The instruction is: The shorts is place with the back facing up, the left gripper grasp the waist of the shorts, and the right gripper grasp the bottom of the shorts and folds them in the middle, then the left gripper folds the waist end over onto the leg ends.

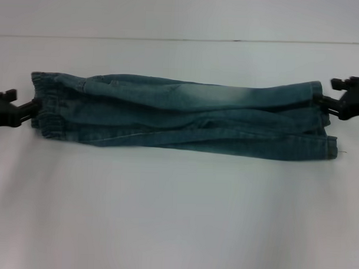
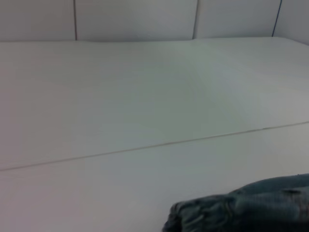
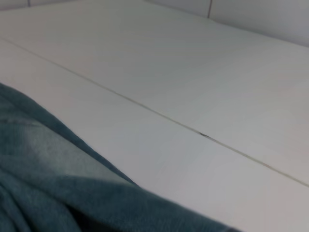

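Note:
Blue denim shorts (image 1: 180, 117) stretch across the white table (image 1: 176, 217) in a long band, folded lengthwise. The elastic waist (image 1: 48, 103) is at the left and the leg hems (image 1: 324, 125) at the right. My left gripper (image 1: 34, 107) is opening at the waist edge. At the opposite end, the leg hems are at my right gripper (image 1: 323, 104), which is also opening. A soft shadow under the cloth suggests it hangs slightly off the table. The left wrist view shows only a bunched bit of waist (image 2: 251, 208). The right wrist view shows denim folds (image 3: 53, 183). Neither wrist view shows fingers.
A thin seam (image 1: 171, 39) runs across the table behind the shorts. It also shows in the left wrist view as a seam (image 2: 159, 143) and in the right wrist view as a seam (image 3: 159, 113). A panelled wall (image 2: 135, 19) stands beyond.

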Controlling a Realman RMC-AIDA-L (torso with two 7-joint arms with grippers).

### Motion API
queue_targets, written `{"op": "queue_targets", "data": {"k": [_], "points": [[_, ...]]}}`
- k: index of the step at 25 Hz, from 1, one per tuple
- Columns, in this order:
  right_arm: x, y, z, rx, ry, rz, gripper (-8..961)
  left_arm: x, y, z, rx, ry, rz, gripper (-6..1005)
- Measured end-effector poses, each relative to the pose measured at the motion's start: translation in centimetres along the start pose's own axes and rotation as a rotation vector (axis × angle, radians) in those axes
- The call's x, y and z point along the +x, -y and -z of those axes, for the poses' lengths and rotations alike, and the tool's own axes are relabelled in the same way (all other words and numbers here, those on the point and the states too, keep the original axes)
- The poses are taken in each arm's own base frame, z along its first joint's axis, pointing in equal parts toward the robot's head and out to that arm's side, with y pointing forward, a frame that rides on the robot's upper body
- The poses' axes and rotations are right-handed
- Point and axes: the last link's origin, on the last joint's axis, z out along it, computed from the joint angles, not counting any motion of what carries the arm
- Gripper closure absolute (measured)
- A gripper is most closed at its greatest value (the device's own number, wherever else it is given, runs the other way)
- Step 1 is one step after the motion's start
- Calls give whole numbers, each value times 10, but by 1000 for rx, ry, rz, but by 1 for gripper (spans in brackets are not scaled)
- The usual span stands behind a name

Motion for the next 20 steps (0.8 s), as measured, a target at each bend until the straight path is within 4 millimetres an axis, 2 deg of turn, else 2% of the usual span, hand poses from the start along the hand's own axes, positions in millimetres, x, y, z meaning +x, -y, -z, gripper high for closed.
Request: {"op": "queue_targets", "data": {"k": [3, 9, 16, 20], "points": [[7, 4, 10, 19, -2, -9, 543, -6, 5, 14, 4, -8, 10, 541], [12, 4, 34, -9, 62, -19, 298, -20, 5, 33, -40, -33, 14, 272], [15, -9, 49, -87, 151, 17, 34, -41, -8, 36, -103, -33, -10, 54], [19, -23, 51, -151, 198, 31, 4, -49, -12, 32, -111, -18, -22, 61]]}}
